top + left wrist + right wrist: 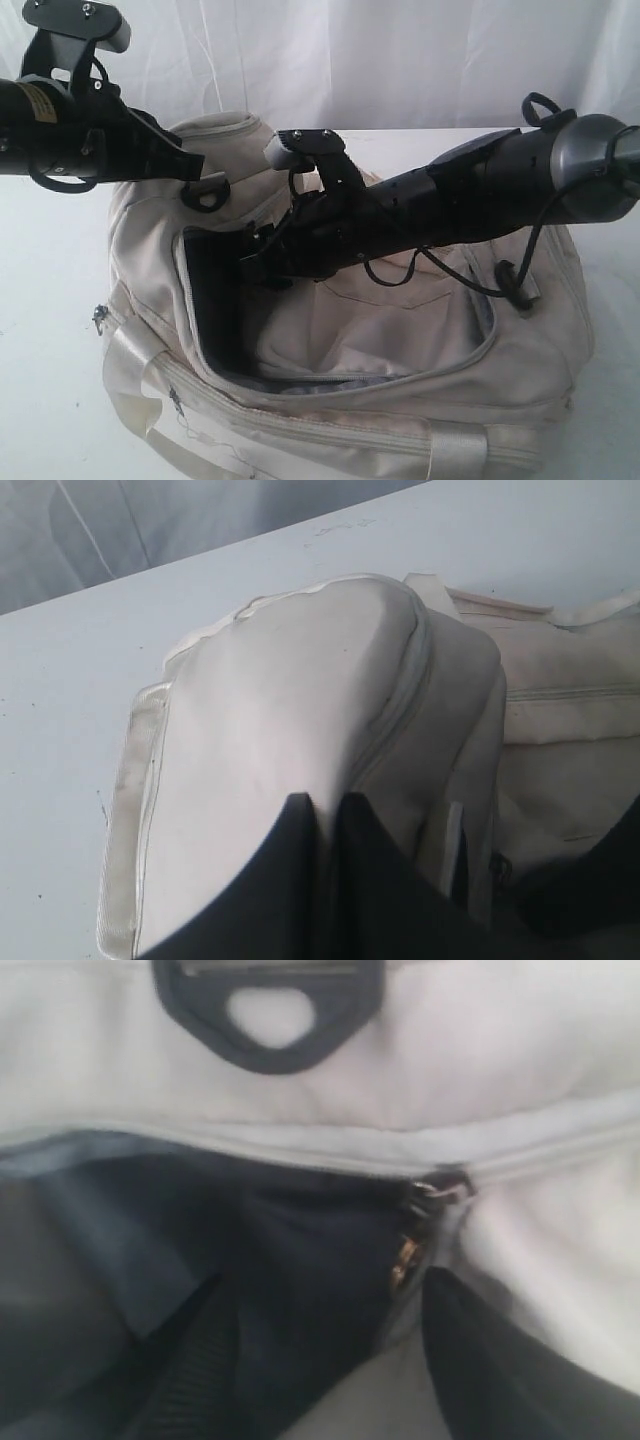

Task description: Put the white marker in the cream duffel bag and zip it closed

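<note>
No words or numbers can be read; the small yellow sticker [36, 101] on the left arm [100, 135] is too blurry

A: Entry one, left arm [90, 130]?
B: Reaches in level to the bag [400, 340] at its left end in the exterior view. Left gripper [322, 805] pinches the fabric there, fingers [370, 880] almost together.
A: Entry two, right arm [480, 190]?
B: Stretched across the bag from the right, wrist tipped down. Right gripper [325, 1290] at the bag's opening, jaws wide apart.
</note>
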You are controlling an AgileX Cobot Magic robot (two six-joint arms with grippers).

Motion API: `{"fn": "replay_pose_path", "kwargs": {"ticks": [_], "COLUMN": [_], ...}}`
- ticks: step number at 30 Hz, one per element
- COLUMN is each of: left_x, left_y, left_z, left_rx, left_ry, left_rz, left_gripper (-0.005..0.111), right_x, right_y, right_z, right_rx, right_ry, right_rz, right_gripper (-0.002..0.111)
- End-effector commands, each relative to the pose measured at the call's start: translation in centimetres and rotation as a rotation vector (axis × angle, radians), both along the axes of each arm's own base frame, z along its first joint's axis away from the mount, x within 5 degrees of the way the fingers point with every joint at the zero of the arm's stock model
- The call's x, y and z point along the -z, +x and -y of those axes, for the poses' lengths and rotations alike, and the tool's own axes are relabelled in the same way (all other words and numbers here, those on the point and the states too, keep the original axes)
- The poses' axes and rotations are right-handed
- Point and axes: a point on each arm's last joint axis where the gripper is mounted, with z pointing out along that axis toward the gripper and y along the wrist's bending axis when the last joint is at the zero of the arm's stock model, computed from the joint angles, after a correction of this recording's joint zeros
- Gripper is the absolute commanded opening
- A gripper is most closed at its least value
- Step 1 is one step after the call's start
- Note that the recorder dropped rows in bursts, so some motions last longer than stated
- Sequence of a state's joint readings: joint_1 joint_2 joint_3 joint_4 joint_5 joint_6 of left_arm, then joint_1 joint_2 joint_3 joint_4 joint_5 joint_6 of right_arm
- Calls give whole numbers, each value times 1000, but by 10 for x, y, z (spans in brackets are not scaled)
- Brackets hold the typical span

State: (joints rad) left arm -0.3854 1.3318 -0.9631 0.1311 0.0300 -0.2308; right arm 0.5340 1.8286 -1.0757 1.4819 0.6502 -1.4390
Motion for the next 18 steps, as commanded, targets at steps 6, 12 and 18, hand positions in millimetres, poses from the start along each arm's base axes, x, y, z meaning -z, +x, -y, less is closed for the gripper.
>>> {"fn": "replay_pose_path", "kwargs": {"ticks": [6, 12, 18], "left_x": [-10, -10, -10], "left_y": [-1, -1, -1], "left_z": [-1, -1, -1], "left_rx": [-4, -4, -6], "left_ry": [-27, -27, -30], "left_rz": [48, 48, 47], "left_gripper": [1, 1, 1], "right_x": [1, 10, 19], "right_y": [6, 6, 12], "right_z": [2, -10, -12], "right_rx": [53, 82, 154], "right_ry": [1, -13, -45], "right_rz": [-10, 7, 9], "right_gripper": [52, 52, 52]}}
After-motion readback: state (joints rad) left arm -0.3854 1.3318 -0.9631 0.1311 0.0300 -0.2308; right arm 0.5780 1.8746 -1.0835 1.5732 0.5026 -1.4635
